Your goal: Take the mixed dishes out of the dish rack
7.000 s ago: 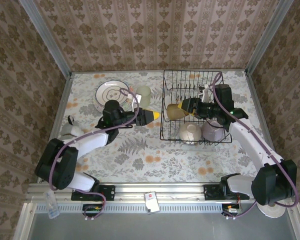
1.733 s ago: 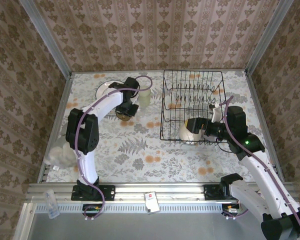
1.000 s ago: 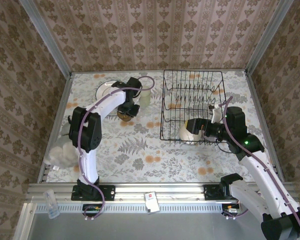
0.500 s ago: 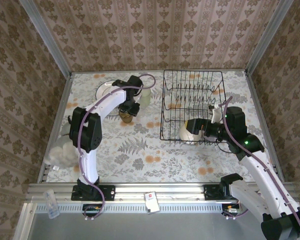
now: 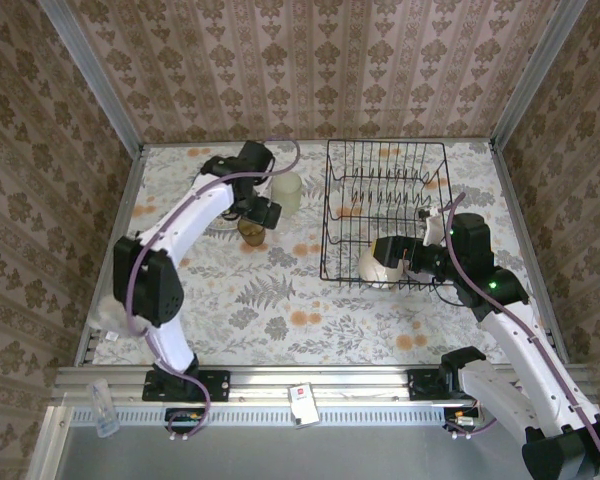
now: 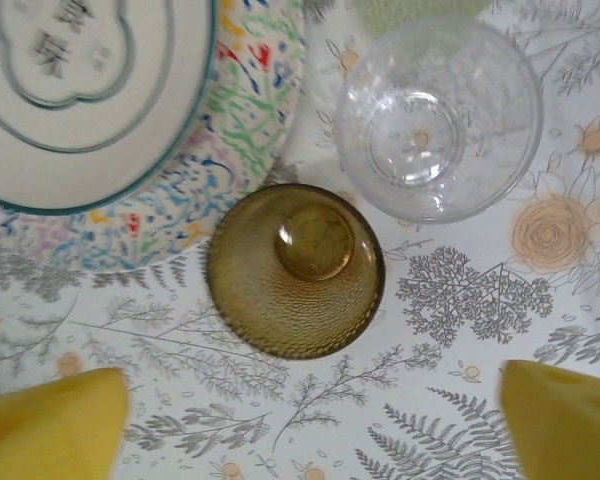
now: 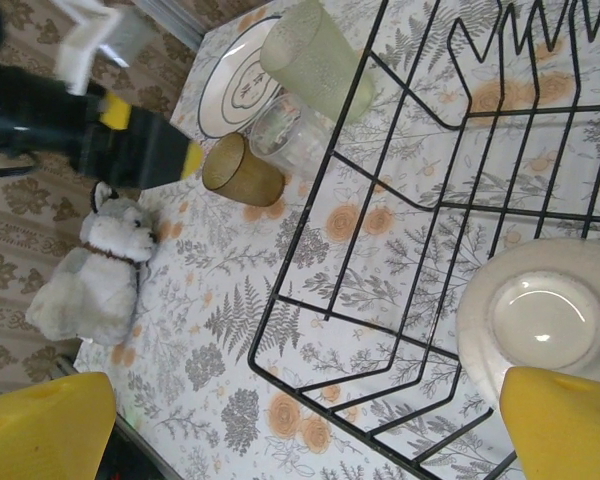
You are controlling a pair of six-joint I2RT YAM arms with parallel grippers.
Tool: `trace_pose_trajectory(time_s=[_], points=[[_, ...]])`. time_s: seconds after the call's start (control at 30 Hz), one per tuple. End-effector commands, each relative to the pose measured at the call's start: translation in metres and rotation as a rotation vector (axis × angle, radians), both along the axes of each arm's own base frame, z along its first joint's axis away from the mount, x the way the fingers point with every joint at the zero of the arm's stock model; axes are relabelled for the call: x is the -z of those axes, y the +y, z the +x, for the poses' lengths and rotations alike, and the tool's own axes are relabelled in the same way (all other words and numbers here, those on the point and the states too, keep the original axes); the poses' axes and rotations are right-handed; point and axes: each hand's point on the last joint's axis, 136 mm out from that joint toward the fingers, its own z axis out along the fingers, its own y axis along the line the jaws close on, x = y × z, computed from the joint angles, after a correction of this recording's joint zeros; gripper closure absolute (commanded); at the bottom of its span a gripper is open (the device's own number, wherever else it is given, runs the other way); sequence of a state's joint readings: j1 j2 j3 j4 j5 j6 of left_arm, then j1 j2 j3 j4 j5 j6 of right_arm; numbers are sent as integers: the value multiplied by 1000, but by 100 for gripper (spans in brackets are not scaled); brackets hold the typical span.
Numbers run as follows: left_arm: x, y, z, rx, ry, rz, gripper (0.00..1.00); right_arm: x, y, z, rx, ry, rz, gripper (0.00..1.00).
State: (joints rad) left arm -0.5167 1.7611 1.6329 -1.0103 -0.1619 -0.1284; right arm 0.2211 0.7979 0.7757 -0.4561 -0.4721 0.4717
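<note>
The small brown cup (image 6: 295, 270) stands on the table beside the plates, seen from straight above. My left gripper (image 6: 310, 432) hovers over it, open, with yellow fingertips (image 6: 50, 432) wide apart and nothing between them. In the top view the left gripper (image 5: 260, 216) is just above the cup (image 5: 250, 233). A white plate (image 6: 70, 90) lies on the floral plate (image 6: 235, 150). The pale green glass (image 5: 286, 190) stands nearby. The black dish rack (image 5: 385, 175) holds the cream bowl (image 5: 370, 272). My right gripper (image 5: 381, 258) is open next to that bowl (image 7: 545, 320).
A clear glass (image 6: 438, 118) stands between the brown cup and the green glass. A grey plush toy (image 5: 120, 305) lies at the table's left edge. Floral tablecloth stretches between the rack and the near rail. Patterned walls enclose the table.
The left gripper has opened and let go of the brown cup, then risen a little above it. The right arm has moved.
</note>
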Motion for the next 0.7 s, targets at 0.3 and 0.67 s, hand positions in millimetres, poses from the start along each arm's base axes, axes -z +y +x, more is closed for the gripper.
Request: trace_pose_trajectory(time_s=[0.3,0.67], points=[[-104,-31,-32,7,-341,-556,0,31,-15,6,94,81,-80,0],[-111,-101,-82,188,-315,-835,6,74,-24,7,155,199,-274,0]])
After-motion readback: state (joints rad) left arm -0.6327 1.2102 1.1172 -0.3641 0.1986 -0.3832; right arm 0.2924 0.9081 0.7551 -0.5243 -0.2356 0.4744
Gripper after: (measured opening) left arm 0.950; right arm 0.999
